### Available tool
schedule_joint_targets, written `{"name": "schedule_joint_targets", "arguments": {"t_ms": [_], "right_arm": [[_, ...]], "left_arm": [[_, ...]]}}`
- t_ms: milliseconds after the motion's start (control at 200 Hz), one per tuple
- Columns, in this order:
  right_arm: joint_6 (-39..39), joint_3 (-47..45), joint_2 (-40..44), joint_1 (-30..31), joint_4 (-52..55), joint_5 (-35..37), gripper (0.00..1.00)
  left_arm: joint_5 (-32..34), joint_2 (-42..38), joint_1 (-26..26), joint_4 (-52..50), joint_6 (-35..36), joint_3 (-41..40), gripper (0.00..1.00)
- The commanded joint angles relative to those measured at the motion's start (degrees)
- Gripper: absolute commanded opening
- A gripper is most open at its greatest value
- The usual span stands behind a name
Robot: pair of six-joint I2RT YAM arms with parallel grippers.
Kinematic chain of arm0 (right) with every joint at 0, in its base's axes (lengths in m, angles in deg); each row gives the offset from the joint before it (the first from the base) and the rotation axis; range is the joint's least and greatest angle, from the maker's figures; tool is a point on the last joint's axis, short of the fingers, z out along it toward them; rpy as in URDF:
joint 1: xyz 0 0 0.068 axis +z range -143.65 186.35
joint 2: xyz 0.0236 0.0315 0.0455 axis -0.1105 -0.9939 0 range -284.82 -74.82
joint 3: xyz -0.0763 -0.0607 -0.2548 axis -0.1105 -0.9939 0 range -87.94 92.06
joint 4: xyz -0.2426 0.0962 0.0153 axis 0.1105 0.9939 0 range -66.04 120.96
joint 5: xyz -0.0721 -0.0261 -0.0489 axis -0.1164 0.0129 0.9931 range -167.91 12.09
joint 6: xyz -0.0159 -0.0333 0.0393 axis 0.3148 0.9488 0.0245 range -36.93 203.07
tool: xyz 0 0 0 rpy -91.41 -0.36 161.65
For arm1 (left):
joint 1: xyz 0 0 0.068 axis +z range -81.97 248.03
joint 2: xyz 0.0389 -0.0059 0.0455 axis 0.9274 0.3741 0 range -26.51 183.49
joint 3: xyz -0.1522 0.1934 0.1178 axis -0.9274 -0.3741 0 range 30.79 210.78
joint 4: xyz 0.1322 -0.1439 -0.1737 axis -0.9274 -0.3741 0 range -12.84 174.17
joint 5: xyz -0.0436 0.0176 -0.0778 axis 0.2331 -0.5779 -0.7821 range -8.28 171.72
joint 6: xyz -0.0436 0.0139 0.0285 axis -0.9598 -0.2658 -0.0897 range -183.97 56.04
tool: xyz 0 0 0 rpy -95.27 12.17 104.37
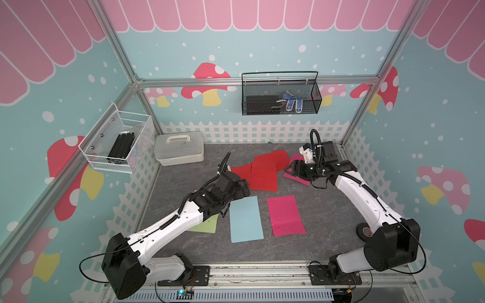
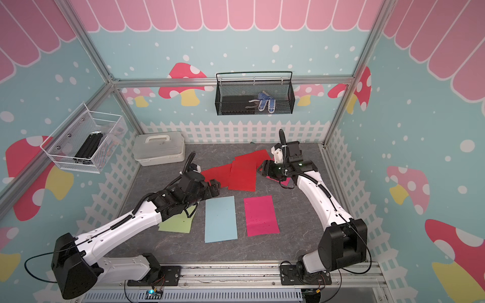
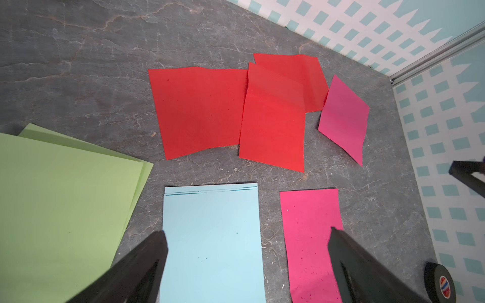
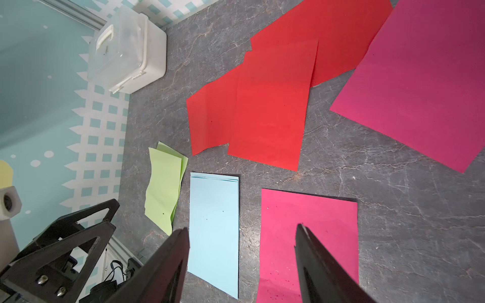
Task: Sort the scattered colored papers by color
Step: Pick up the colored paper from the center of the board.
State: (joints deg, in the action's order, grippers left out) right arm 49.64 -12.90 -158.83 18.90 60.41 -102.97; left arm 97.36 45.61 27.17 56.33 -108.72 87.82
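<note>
The gray marbled tabletop [image 1: 315, 236] fills the lower middle of both top views. At its centre three red papers [image 1: 263, 175] overlap in a loose fan. Below them lie a squared light blue stack [image 1: 246, 220] and, just to its right, a magenta sheet [image 1: 286, 216]. A second magenta sheet [image 3: 342, 118] lies askew right of the reds, partly under the right arm. The green papers [image 2: 177, 224] sit left of the blue stack, half hidden by the left arm. The white lidded box [image 1: 179, 150] is at the upper left, a black tape roll [image 1: 363, 232] at the lower right. The left gripper [image 3: 248, 232] is spread wide and holds nothing; the right gripper [image 4: 242, 227] has its jaws apart, also empty.
</note>
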Motion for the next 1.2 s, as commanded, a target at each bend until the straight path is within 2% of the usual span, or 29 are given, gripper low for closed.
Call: {"name": "schedule_joint_targets", "arguments": {"t_ms": [0, 225, 500, 635, 941, 1196], "right_arm": [[0.62, -0.46, -2.56, -2.24, 0.48, 0.65, 0.67], [1.05, 4.39, -9.93, -10.45, 0.31, 0.87, 0.67], [-5.22, 8.18, -21.96, -17.17, -3.25, -0.84, 0.65], [-11.27, 1.23, -22.46, -19.07, -11.21, -4.46, 0.64], [-22.46, -16.12, -18.59, -21.8, -27.21, -7.46, 0.65], [-27.01, -21.43, -21.1, -23.36, -35.42, -10.21, 0.65]], "left_arm": [[0.79, -1.94, 1.16, 0.11, 0.41, -0.78, 0.98], [-0.84, -2.49, 4.01, 0.79, 2.36, -0.3, 0.98], [-6.45, 2.43, 7.86, 4.19, 2.9, -0.08, 0.98], [-8.76, 5.3, 9.27, 5.82, 2.63, 0.22, 0.98], [-12.23, 7.13, 11.72, 6.59, 3.22, 0.97, 0.98], [-13.52, 6.55, 12.57, 6.76, 3.48, 0.51, 0.98]]}}
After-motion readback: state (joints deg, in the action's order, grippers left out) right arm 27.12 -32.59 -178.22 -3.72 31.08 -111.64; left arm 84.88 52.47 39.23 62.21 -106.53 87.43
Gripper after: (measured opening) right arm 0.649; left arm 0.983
